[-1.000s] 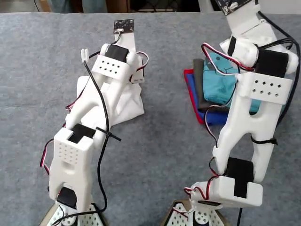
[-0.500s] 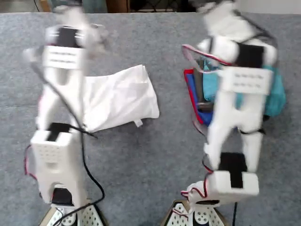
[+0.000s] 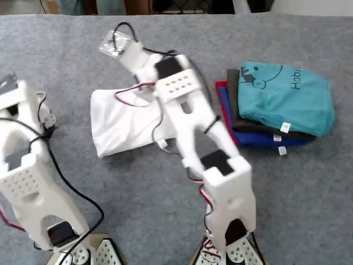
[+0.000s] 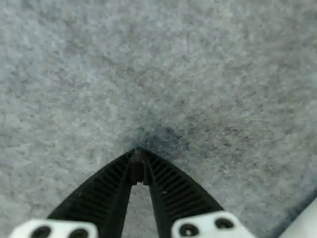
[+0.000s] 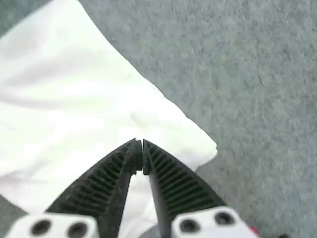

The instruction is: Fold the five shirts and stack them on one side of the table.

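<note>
On the grey felt table (image 3: 309,193), the white shirt (image 3: 118,124) lay beside the folded stack (image 3: 287,99), looking soft, light and likely best pinched at a doubled edge, the right gripper (image 5: 139,145) clenched over its corner, the left gripper (image 4: 137,154) clenched over bare felt.

Your white shirt (image 3: 121,121) lies folded flat on the grey table (image 3: 287,199). Your right arm (image 3: 190,118) crosses over the white shirt's right part, with its wrist end above the far edge. Your left arm (image 3: 25,176) stands to the white shirt's left, apart from it. To the white shirt's right, also apart from it, sits your stack (image 3: 265,132) of folded shirts: teal (image 3: 287,99) on top, a dark one (image 3: 234,102) under it, then blue (image 3: 259,139), with a red edge (image 3: 220,85) nearest the white shirt.
</note>
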Controlling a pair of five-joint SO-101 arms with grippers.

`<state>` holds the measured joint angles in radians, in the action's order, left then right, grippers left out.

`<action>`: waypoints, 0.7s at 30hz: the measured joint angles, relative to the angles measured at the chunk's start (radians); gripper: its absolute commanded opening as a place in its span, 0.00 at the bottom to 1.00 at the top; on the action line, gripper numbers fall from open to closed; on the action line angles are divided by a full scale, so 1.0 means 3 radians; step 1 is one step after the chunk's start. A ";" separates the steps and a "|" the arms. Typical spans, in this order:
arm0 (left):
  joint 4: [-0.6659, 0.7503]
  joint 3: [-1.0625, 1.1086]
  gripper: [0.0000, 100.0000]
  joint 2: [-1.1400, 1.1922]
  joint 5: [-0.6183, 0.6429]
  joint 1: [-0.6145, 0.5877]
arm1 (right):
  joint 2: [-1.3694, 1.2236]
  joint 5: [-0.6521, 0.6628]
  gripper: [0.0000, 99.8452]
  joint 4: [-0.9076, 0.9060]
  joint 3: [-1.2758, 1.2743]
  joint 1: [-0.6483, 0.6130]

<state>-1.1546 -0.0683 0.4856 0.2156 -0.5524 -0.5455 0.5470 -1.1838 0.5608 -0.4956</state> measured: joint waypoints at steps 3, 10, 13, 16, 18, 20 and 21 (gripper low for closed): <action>0.0527 0.0425 0.03 -0.0256 -0.0051 -0.0036 | -0.0307 -0.0113 0.02 0.0138 0.0251 -0.0072; 0.0895 0.0614 0.03 -0.0373 -0.0056 -0.0066 | -0.1156 -0.0189 0.02 0.0215 0.0941 -0.0066; 0.0910 0.0614 0.03 -0.0373 -0.0056 -0.0066 | -0.1401 -0.0189 0.02 -0.0026 0.1289 -0.0066; 0.0910 0.0614 0.03 -0.0373 -0.0056 -0.0066 | -0.1575 -0.0189 0.02 -0.0292 0.1621 -0.0066; 0.0972 0.0619 0.03 -0.0373 -0.0061 -0.0056 | -0.1662 -0.0189 0.02 -0.0506 0.1841 -0.0036; 0.1028 0.0624 0.03 -0.0373 -0.0061 -0.0031 | -0.1724 -0.0189 0.02 -0.0747 0.2071 0.0020; 0.1038 0.0624 0.03 -0.0373 -0.0061 -0.0026 | -0.1744 -0.0189 0.02 -0.0869 0.2184 0.0056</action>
<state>-0.8431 0.1189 0.3736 0.1972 -0.5600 -1.0687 0.4902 -1.4446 1.2160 -0.4787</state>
